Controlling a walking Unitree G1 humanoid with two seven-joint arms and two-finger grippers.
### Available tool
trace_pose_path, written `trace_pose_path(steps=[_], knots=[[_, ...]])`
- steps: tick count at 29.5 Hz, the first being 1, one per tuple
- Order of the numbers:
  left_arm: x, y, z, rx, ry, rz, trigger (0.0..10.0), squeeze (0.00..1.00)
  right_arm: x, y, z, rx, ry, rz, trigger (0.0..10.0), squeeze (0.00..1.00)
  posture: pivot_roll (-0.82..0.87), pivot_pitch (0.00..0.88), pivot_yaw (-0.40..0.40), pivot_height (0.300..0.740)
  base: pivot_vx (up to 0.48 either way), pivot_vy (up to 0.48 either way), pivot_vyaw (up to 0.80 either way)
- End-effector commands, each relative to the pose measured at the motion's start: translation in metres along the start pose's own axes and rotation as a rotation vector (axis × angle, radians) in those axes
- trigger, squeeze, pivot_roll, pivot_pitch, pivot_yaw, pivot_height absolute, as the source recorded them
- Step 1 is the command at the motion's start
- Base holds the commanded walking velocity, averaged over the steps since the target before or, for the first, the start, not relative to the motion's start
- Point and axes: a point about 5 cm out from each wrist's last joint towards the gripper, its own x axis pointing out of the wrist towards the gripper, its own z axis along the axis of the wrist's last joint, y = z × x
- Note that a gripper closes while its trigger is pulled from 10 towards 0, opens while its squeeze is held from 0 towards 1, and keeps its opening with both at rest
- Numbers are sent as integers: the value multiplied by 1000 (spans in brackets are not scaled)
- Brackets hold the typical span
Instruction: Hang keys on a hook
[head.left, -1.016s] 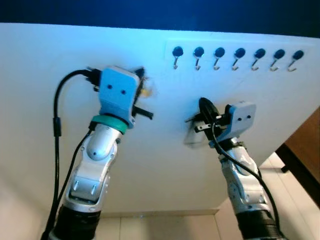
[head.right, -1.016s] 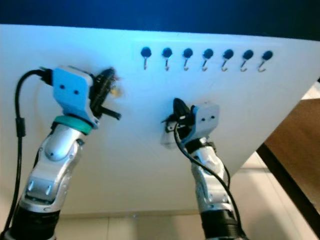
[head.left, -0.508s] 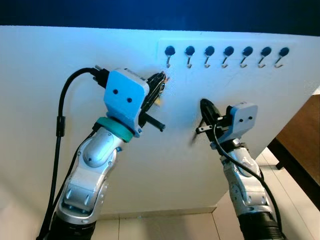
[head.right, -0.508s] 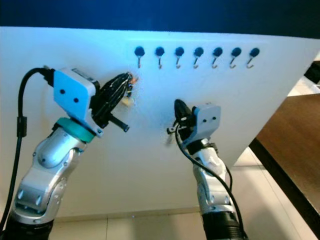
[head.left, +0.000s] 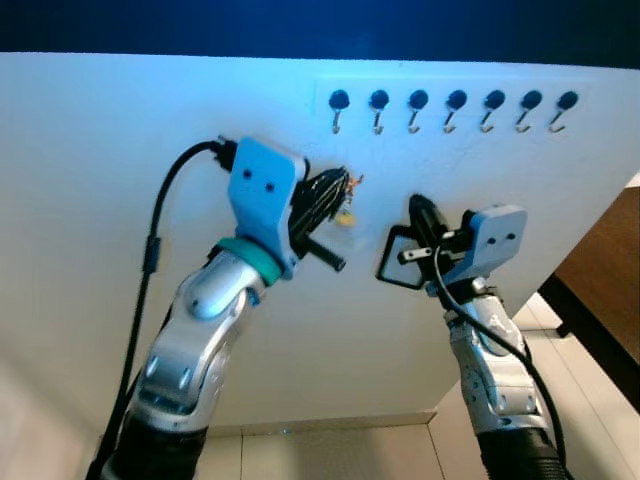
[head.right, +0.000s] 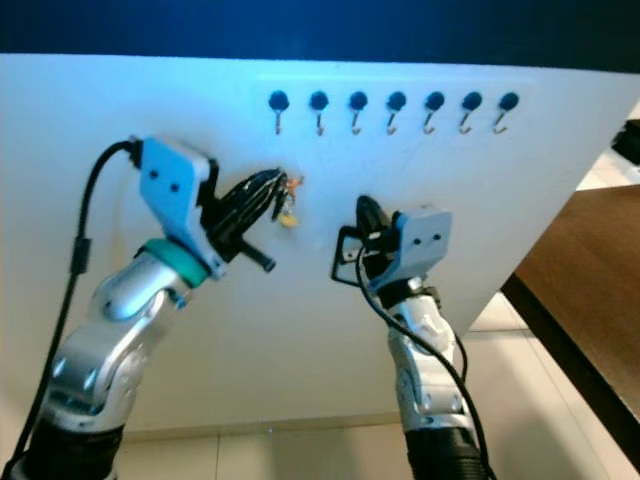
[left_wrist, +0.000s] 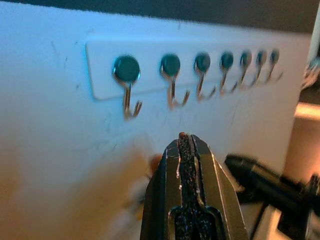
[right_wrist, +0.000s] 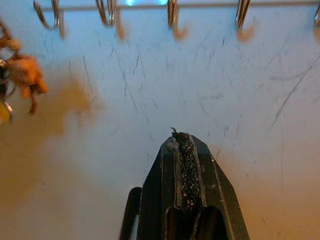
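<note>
The keys are a small bunch with orange and yellow pieces, and they hang at the tip of the left claw. This claw has its two black fingers pressed together on the bunch, so the keys stick out just past the fingertips, toward the white wall. In the left wrist view the left claw shows no gap between the fingers, and only a blurred orange bit of the bunch appears beside them. In the right wrist view the keys are an orange blur off to one side of the right claw.

Above the left claw, and a little toward the robot's right, there is a row of hooks on the wall: seven small metal hooks under dark round heads, fixed on a pale strip. The keys are below this row, nearest to the first hook at its left end, and they do not touch any hook. In the left wrist view this first hook stands above and to the left of the closed fingertips.

The right claw is raised at about the same height as the left one, on the robot's right of the keys and near them, but apart. Its fingers are pressed together with nothing between them. It points up toward the wall under the middle of the hook row.

A black cable runs down from the left wrist.
</note>
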Motion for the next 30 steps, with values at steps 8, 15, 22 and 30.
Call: trace_pose_path(steps=[8, 15, 22, 30], knots=[[9, 7, 13, -72, -31, -7, 10000, 0, -1, 9, 17, -31, -40, 158, 10000, 0, 49, 92, 95, 740, 0, 0, 0], [3, 11, 20, -106, -41, -15, 10000, 0, -4, 11, 30, -18, -63, 186, 10000, 0, 52, 103, 96, 740, 0, 0, 0], [7, 7, 22, -123, -48, -25, 10000, 0, -9, 15, 23, -9, -31, 195, 10000, 0, 47, 104, 96, 740, 0, 0, 0], [17, 12, 21, -106, -28, 1, 10000, 0, -11, 12, 15, -12, 10, 170, 10000, 0, 47, 104, 99, 740, 0, 0, 0]])
